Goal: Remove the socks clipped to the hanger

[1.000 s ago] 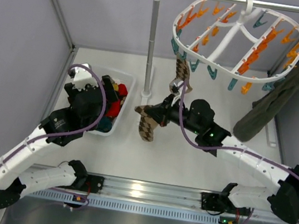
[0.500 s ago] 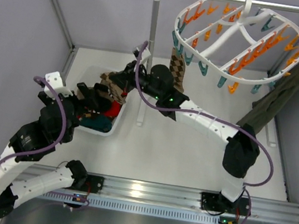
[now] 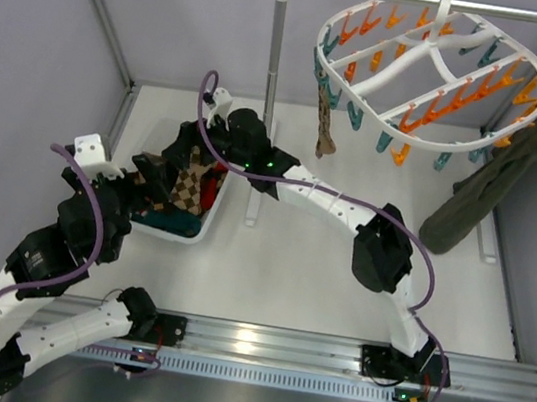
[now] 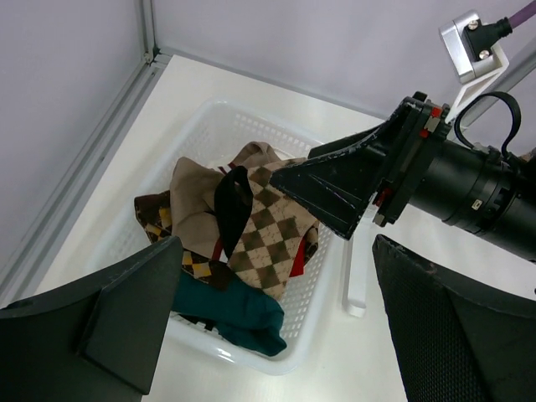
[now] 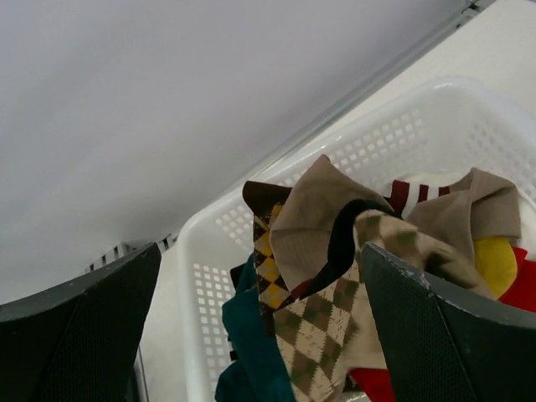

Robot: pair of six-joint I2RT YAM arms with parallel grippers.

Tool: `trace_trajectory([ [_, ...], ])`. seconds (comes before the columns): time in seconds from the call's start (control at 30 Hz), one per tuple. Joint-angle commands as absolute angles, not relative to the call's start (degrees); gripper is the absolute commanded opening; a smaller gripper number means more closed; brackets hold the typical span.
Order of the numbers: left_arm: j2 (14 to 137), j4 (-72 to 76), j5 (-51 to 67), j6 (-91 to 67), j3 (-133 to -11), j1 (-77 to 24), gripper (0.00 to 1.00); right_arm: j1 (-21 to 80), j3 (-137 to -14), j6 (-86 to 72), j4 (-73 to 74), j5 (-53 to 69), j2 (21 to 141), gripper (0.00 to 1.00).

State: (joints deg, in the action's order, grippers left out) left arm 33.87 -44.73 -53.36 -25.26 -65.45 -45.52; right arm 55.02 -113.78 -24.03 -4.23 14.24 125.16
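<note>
Hanging straight down from the hanger (image 3: 426,43), one clipped argyle sock (image 3: 327,127) lies beyond and right of the right pincer (image 3: 190,152), which gapes empty over the basket (image 3: 177,235). That arm looks the nearer one.

the left arm (image 3: 1,298) and right arm (image 3: 329,202) wear white shells between bulky black joint housings, each trailed by a looping purple cable (image 3: 101,217). black base blocks (image 3: 142,316) show at 5 and 7 o'clock, a green lamp (image 3: 404,395) by the right one. the left gripper (image 4: 276,247) has broad matte black wedge fingers (image 4: 456,331), finely dimpled. the right gripper (image 5: 260,251) matches, scuffed, with a silver plug (image 4: 471,38) on a white bracket at 1 o'clock.
</note>
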Motion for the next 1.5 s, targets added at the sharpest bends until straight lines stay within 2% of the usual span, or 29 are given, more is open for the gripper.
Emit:
trace_trajectory([
  [0.0, 33.8, -44.9, -51.8, -24.3, -64.7, -45.3, 0.99, 56.0, -119.6, -22.2, -0.1, 12.5, 123.6, 0.99],
  [0.2, 34.4, -44.8, -47.3, -25.5, -64.8, -45.3, 0.99, 55.6, -119.1, -17.8, 10.4, 4.8, 118.8, 0.99],
  [0.3, 34.2, -44.4, -43.4, -26.4, -65.2, -45.3, 0.99, 55.5, -113.2, -16.2, 10.0, 3.2, 113.8, 0.99],
  [0.47, 33.4, -39.8, -32.9, -26.0, -63.0, -45.3, 0.99, 55.5, -93.0, -15.3, 3.2, 3.3, 99.4, 0.99],
  [0.67, 33.5, -23.5, -15.9, -22.0, -55.3, -45.4, 0.99, 55.3, -74.6, -12.8, 1.3, 5.5, 83.0, 0.99],
  [0.83, 40.8, -11.7, -8.0, -21.4, -51.3, -45.3, 0.98, 54.9, -59.2, -12.5, 1.1, 0.4, 66.8, 0.99],
  [1.13, 58.3, 7.9, -4.9, -17.5, -51.5, -45.3, 0.99, 54.6, -40.5, -14.3, 7.1, -19.6, 39.2, 0.99],
  [1.33, 69.2, 18.0, -7.1, -12.6, -55.3, -45.3, 0.98, 54.3, -37.9, -14.9, 14.9, -24.3, 27.4, 0.99],
  [1.47, 77.0, 23.9, -10.0, -9.9, -58.5, -45.3, 0.99, 54.4, -38.6, -14.9, 18.0, -25.3, 23.7, 0.99],
])
